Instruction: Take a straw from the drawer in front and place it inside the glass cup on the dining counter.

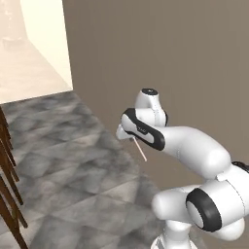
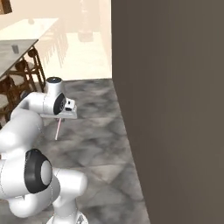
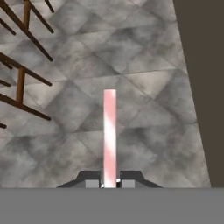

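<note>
The gripper [image 3: 110, 183] is pinching the straw [image 3: 110, 131] between its two dark tips. In the hand view the pink and white straw sticks straight up toward 12 o'clock from the tips, over the grey tiled floor [image 3: 144, 96]. In the left base view the straw [image 1: 140, 150] hangs from the hand and points down toward 5 o'clock. In the right base view it points toward 6 o'clock. Brown stool legs [image 3: 22, 74] stand at 10 o'clock in the hand view. A dark wall [image 2: 175, 109] is at 3 o'clock. The dining counter [image 2: 8, 57] with the glass cup [image 2: 15, 48] is far off at 10 o'clock in the right base view.
</note>
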